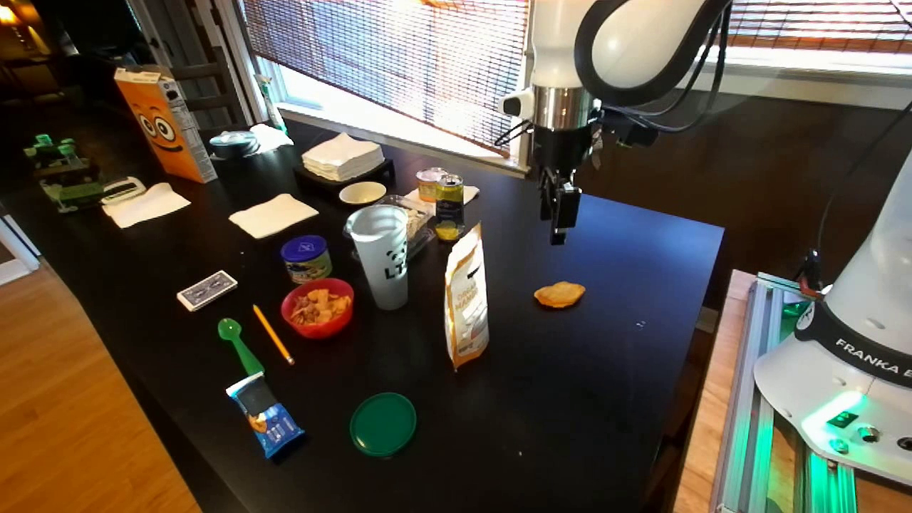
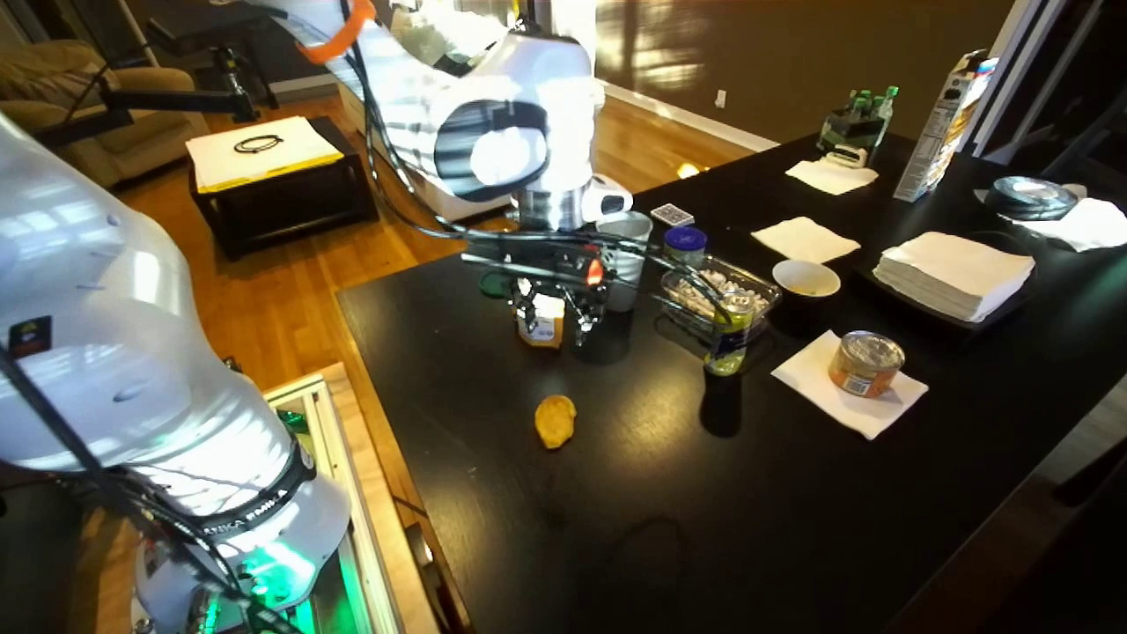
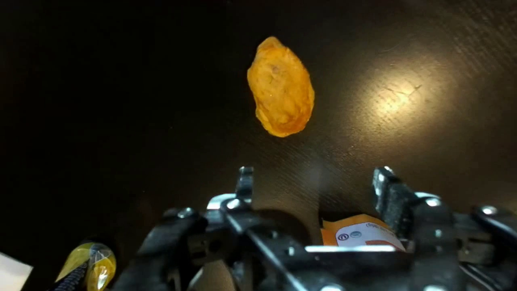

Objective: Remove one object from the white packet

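The object, a flat tan-orange oval chip [image 1: 560,295], lies on the dark table, apart from the white packet [image 1: 468,306], which stands upright. The chip also shows in an exterior view [image 2: 556,422] and ahead of the fingertips in the wrist view [image 3: 281,89]. My gripper [image 1: 560,231] is raised above the table, with its fingers spread and nothing between them in the wrist view [image 3: 313,171]. In an exterior view the packet [image 2: 541,330] is partly hidden behind the gripper. Only its orange and white lower part [image 3: 359,234] shows in the wrist view, beneath the gripper.
A tall white cup [image 1: 385,263] stands beside the packet. A yellow-green can [image 1: 449,206] and a clear plastic box [image 2: 720,295] are near it. A red bowl [image 1: 317,308], a blue-lidded tub [image 1: 306,259] and a green lid [image 1: 383,425] are also on the table.
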Controlling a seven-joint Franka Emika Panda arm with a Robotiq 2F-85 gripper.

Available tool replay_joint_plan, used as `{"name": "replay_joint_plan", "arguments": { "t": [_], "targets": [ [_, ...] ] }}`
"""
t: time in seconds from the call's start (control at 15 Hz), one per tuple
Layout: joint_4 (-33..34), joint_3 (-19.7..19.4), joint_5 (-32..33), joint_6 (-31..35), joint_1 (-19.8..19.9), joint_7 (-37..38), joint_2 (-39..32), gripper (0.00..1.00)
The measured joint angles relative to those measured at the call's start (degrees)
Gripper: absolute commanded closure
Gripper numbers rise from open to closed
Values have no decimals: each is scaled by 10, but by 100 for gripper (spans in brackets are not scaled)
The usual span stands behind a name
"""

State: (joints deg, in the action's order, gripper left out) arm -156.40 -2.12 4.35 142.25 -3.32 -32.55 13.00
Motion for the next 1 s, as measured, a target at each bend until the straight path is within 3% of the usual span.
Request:
{"name": "replay_joint_plan", "arguments": {
  "t": [0.47, 0.8, 1.0],
  "targets": [
    [32, 2, -31, -204, -1, 132, 125, 0],
    [39, 9, -32, -266, -6, 179, 178, 0],
    [38, 9, -32, -268, -7, 180, 181, 0]
  ]
}}
